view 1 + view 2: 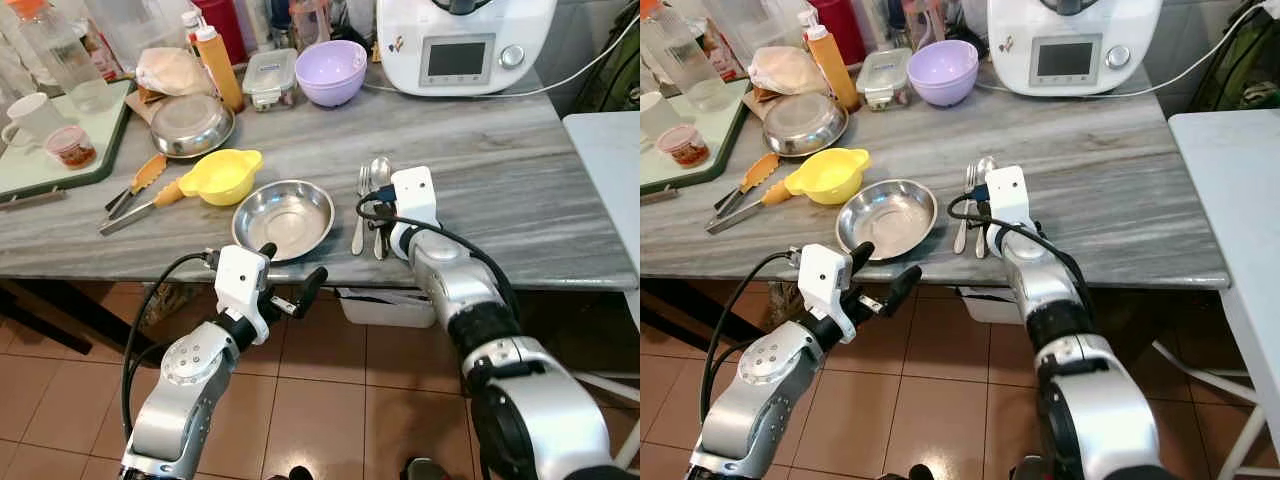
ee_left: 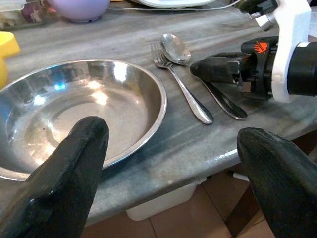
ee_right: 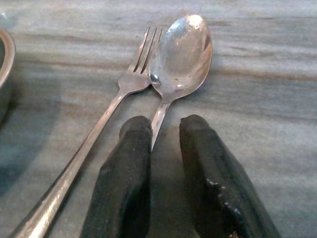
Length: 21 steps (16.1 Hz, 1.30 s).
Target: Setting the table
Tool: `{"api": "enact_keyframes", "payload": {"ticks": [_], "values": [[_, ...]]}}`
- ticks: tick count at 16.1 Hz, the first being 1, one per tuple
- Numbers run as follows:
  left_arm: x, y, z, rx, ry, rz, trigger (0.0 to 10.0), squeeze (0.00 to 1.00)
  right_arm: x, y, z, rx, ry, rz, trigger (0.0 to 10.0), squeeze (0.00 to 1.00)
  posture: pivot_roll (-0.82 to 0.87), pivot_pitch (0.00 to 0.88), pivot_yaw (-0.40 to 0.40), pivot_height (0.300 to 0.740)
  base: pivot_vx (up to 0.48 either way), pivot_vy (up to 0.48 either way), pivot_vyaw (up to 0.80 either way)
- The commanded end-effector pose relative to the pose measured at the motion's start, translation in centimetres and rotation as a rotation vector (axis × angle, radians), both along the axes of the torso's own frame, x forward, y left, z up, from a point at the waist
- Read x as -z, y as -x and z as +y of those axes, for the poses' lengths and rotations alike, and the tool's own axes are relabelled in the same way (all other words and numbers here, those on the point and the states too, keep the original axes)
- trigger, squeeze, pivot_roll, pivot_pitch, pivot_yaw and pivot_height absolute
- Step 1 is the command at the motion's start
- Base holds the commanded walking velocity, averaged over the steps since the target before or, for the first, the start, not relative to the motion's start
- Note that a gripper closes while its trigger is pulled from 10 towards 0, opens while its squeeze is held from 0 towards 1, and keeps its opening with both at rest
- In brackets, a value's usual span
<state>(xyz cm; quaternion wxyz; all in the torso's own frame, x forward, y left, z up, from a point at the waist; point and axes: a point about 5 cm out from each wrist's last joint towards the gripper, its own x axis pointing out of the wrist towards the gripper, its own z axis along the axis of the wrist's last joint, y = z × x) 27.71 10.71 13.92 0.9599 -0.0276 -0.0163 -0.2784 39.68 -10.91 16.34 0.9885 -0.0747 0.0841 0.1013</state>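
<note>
Left eye view: both arms at the near edge of the tabletop (image 1: pixel 520 170), cutlery laid next to the plate.

Nearest, left end effector (image 1: pixel 290 275) hangs just off the tabletop edge with its fingers spread wide, nothing in them, in front of the steel plate (image 1: pixel 284 217). Right end effector (image 3: pixel 166 148) is down over the spoon (image 3: pixel 181 52) handle, fingers nearly together with the handle in the narrow gap, can't tell if they actually grip it. Fork (image 3: pixel 124 89) lies just beside the spoon, between it and the plate, tines touching the spoon bowl. Further back: yellow bowl (image 1: pixel 222 176), tongs (image 1: pixel 135 195), another steel dish (image 1: pixel 190 124), purple bowl (image 1: pixel 331 71), white appliance (image 1: pixel 462 42).
</note>
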Motion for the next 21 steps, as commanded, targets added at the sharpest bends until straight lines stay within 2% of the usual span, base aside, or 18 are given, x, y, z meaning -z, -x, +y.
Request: {"api": "enact_keyframes", "payload": {"ticks": [1, 6, 9, 13, 15, 16, 19, 21], "values": [[0.0, 0.0, 0.3, -0.011, -0.015, -0.005, 10.0, 0.0, 1.2, 0.5, 0.4, -0.01, 0.032, 0.038, 10.0, 1.0, -0.27, 0.182, 0.196, 0.74, 0.0, 0.0, 0.0], [-0.1, -0.1, 0.3, -0.016, -0.013, -0.007, 10.0, 0.0, -1.0, 1.5, 0.5, -0.022, 0.066, -0.129, 10.0, 1.0, -0.28, 0.176, 0.192, 0.74, 0.0, 0.0, 0.0], [-0.1, -0.1, 0.2, -0.012, -0.009, -0.01, 10.0, 0.0, -1.1, 2.2, -0.5, 0.024, 0.095, -0.18, 10.0, 1.0, -0.28, 0.173, 0.194, 0.74, 0.0, 0.0, 0.0], [-0.2, -0.3, 0.2, -0.014, -0.007, -0.017, 10.0, 0.0, -3.1, 3.4, -0.7, 0.042, 0.047, -0.33, 10.0, 1.0, -0.29, 0.168, 0.195, 0.74, 0.0, 0.0, 0.0], [-0.3, -0.3, 0.2, -0.019, -0.005, -0.019, 10.0, 0.0, -3.5, 4.1, -0.8, 0.037, 0.031, -0.374, 10.0, 1.0, -0.29, 0.164, 0.188, 0.74, 0.0, 0.0, 0.0], [-0.3, -0.1, 0.5, -0.032, 0.003, -0.023, 10.0, 0.0, -3.2, 5.5, -1.3, 0.031, 0.016, -0.404, 10.0, 1.0, -0.29, 0.16, 0.185, 0.74, 0.0, 0.0, 0.0], [-0.5, 0.4, 1.2, -0.064, 0.016, -0.031, 10.0, 0.0, -2.3, 7.2, -2.2, 0.044, 0.029, -0.412, 10.0, 1.0, -0.29, 0.154, 0.181, 0.74, 0.0, 0.0, 0.0], [-0.2, 0.6, 2.6, -0.166, -0.003, -0.055, 10.0, 0.0, -1.0, 8.7, -3.1, 0.06, 0.034, -0.39, 10.0, 1.0, -0.29, 0.147, 0.168, 0.74, 0.0, 0.0, 0.0]]}}
